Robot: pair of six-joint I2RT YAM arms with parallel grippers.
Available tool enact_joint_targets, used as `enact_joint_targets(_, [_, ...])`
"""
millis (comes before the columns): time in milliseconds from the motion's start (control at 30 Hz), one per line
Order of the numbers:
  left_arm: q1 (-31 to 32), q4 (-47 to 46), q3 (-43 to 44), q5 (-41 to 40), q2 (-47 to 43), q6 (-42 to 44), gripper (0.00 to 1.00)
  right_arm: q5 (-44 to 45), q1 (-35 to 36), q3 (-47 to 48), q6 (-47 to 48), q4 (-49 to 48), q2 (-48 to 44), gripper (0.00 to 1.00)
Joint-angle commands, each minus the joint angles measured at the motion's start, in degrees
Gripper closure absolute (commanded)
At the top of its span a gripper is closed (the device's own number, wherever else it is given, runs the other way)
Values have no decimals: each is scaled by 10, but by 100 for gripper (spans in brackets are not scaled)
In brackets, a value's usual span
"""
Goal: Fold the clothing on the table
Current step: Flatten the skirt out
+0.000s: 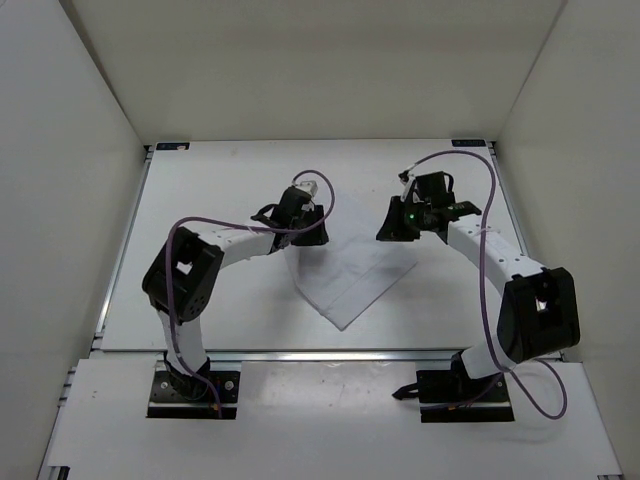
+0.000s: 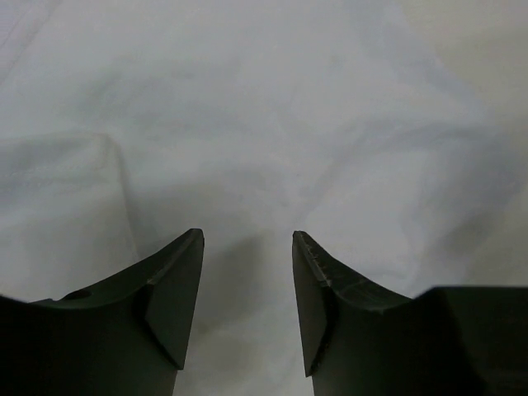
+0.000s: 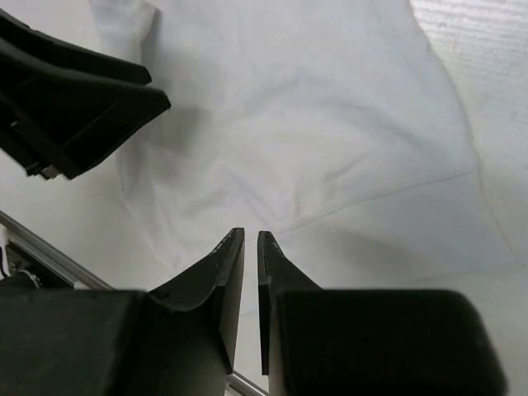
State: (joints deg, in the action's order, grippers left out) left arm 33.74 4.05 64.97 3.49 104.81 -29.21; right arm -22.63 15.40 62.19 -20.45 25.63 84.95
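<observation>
A matte white desk (image 1: 200,200) sits boxed in by white walls (image 1: 80,100). The clothing (image 1: 350,280) lies at its middle. The left tool (image 2: 247,247) is spread above it; the right tool (image 3: 251,239) is barely parted, empty.

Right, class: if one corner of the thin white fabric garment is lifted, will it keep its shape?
Probably not: the thin white fabric garment lies in soft creases and layers, so it would likely droop. Being so thin, it looks light. Pushed across the matte white table, it would probably bunch rather than slide whole.
</observation>
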Motion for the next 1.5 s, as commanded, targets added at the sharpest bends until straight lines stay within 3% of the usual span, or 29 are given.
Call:
enact_joint_targets(0, [9, 53, 30, -95, 23, 23, 43, 7, 12, -16, 24, 7, -1, 91])
enact_joint_targets(200, [-19, 98, 43, -138, 35, 37, 43, 20, 21, -72, 23, -22, -21, 87])
enact_joint_targets(367, [-24, 94, 23, -167, 7, 46, 42, 58, 31, -114, 39, -53, 21, 92])
enact_joint_targets(467, [-24, 110, 28, -198, 0, 57, 43, 58, 18, -103, 47, -46, 67, 97])
enact_joint_targets(667, [-52, 161, 22, -249, -13, 45, 50, 58, 15, -87, 53, -58, 108, 97])
enact_joint_targets(900, [-129, 170, -43, -241, -61, 23, 53, 52, 21, -72, 57, -55, 137, 97])
enact_joint_targets(1133, [-134, 155, -59, -233, -79, 21, 51, 56, 30, -54, 66, -30, 155, 99])
enact_joint_targets(1300, [-122, 177, -34, -227, -52, 24, 54, 58, 45, -78, 62, -50, 131, 100])
enact_joint_targets(1467, [-123, 212, 12, -216, 0, 26, 71, 48, 58, -67, 63, -20, 148, 99])
